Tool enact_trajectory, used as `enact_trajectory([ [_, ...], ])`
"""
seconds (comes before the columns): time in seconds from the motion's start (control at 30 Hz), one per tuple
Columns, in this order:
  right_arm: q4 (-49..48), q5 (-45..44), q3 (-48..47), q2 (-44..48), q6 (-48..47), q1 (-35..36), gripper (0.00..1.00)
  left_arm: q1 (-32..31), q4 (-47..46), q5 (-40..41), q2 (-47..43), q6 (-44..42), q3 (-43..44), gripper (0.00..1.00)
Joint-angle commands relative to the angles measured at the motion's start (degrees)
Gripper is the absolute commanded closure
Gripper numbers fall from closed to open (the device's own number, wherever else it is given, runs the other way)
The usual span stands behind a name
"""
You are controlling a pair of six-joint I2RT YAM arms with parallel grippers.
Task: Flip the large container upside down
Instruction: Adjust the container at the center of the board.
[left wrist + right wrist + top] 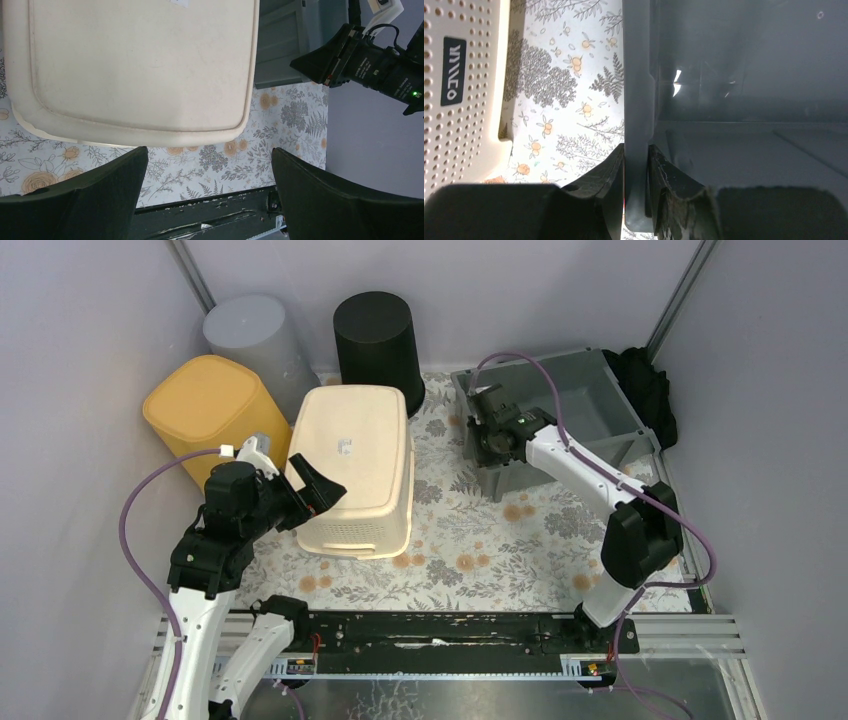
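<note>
– Top external view first: where's the big grey bin (600,390)?

– Far right of the floral cloth (500,540), standing open side up, tucked towards the right wall. The right gripper (480,440) is on its left wall.

– Got hold of it?

– Yes. On the right wrist view the fingers are pinched nearly together, with that grey wall squeezed between them, one finger inside the bin and one outside.

– And the left gripper (209,152)?

– Spread as wide as it goes, with nothing in it. It hangs at the near left side of the cream basket (355,460), pointing across it. From above, one finger overlaps the basket's edge, but I can't tell whether it touches.

– The basket's flipped?

– Base up, on the left part of the cloth, apart from the grey bin, with a strip of cloth showing between them.

– What's at the back?

– A yellow tub (205,405) on the far left, right beside the basket. Behind it stand a grey round bin (250,330) and a black round bin (375,335), against the far wall.
</note>
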State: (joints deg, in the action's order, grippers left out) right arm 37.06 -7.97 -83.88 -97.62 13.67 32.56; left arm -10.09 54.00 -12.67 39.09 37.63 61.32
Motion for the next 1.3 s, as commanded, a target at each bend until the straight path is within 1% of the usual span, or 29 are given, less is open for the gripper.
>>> enact_trajectory([
  [0.0, 3.5, 1.6, 3.1, 3.5, 1.8, 3.6, 0.7, 0.2, -1.2, -1.1, -0.6, 0.2, -0.2, 0.0],
  [0.3, 4.4, 1.0, 11.5, 9.6, 3.4, 6.4, 0.64, 0.2, -1.4, -1.2, -0.3, 0.3, -0.2, 0.0],
  [0.4, 5.1, 1.4, 15.0, 12.3, 4.2, 6.9, 0.62, 0.3, -1.5, -1.2, -0.3, 0.3, -0.1, 0.0],
  [0.53, 5.9, 2.8, 20.1, 17.8, 6.0, 7.0, 0.57, 0.2, -1.6, -1.3, -0.2, 0.3, -0.2, 0.0],
  [0.77, 11.6, 3.4, 23.9, 25.3, 10.0, 7.0, 0.5, 0.2, -2.0, -1.8, -0.6, 0.6, -0.8, 0.0],
  [0.9, 13.9, 3.7, 22.5, 28.5, 12.7, 7.0, 0.41, 0.2, -2.1, -2.2, -0.7, 0.6, -0.8, 0.0],
  [1.0, 14.2, 4.0, 18.9, 28.9, 13.2, 7.0, 0.31, 0.2, -2.1, -2.3, -0.6, 0.6, -0.4, 0.0],
  [1.1, 14.2, 2.6, 14.0, 26.0, 12.2, 7.0, 0.26, 0.2, -2.1, -2.4, -0.7, 0.6, 0.1, 0.0],
  [1.27, 13.7, 1.1, 4.1, 16.9, 9.6, 7.0, 0.24, 0.3, -1.5, -2.5, -0.9, 0.6, 0.9, 0.0],
])
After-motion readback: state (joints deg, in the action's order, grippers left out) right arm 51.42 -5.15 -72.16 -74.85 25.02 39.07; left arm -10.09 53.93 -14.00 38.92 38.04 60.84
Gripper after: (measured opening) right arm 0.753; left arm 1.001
